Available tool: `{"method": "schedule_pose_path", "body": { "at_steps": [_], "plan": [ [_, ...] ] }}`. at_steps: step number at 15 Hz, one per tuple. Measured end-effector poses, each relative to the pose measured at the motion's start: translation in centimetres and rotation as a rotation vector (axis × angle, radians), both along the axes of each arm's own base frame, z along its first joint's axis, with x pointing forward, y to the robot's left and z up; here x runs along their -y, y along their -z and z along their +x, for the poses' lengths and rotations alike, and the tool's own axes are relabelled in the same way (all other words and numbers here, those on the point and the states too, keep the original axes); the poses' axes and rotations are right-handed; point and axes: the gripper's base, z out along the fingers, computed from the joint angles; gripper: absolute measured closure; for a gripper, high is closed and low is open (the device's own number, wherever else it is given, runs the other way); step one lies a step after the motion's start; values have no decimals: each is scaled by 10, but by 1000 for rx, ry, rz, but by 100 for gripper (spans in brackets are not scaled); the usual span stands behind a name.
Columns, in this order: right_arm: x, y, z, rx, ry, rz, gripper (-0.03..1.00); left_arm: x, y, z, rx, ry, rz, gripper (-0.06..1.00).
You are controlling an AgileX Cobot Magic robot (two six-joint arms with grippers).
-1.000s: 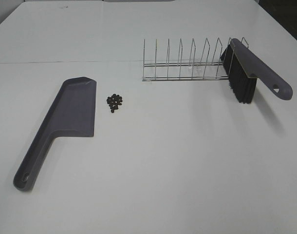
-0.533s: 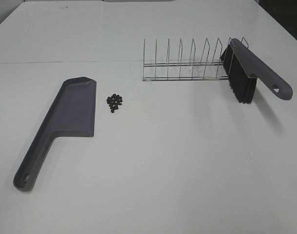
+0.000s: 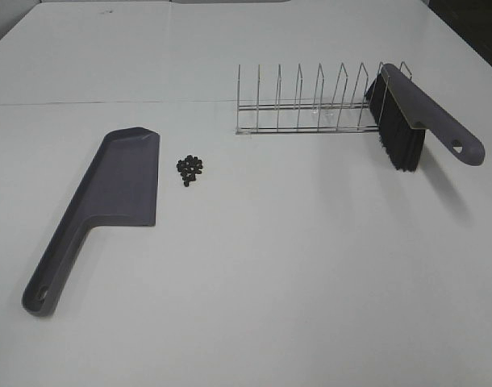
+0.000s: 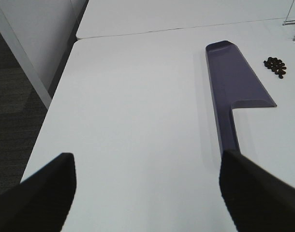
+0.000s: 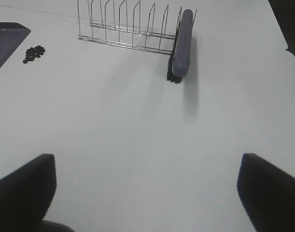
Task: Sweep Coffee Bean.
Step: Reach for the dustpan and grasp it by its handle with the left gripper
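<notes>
A small pile of dark coffee beans [image 3: 189, 168] lies on the white table just right of the purple dustpan [image 3: 117, 189], which lies flat with its handle toward the front left. The purple brush [image 3: 415, 117] with black bristles leans in the right end of the wire rack [image 3: 310, 105]. The beans [image 4: 275, 66] and dustpan [image 4: 234, 87] also show in the left wrist view, the beans [image 5: 34, 53] and brush [image 5: 180, 46] in the right wrist view. My left gripper [image 4: 147, 193] and right gripper [image 5: 147, 191] are both open and empty, well short of everything.
The table's left edge [image 4: 51, 104] drops to a dark floor. A seam [image 3: 109, 102] crosses the table behind the dustpan. The wire rack [image 5: 128, 26] stands at the back right.
</notes>
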Motion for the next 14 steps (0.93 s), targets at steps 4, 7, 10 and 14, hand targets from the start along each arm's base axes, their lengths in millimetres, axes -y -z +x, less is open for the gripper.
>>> {"method": "schedule_pose_path", "body": {
  "at_steps": [4, 7, 10, 14],
  "plan": [
    [0, 0, 0, 0, 0, 0, 10, 0, 0, 0, 0, 0, 0, 19],
    [0, 0, 0, 0, 0, 0, 10, 0, 0, 0, 0, 0, 0, 19],
    [0, 0, 0, 0, 0, 0, 10, 0, 0, 0, 0, 0, 0, 19],
    [0, 0, 0, 0, 0, 0, 10, 0, 0, 0, 0, 0, 0, 19]
  ]
}}
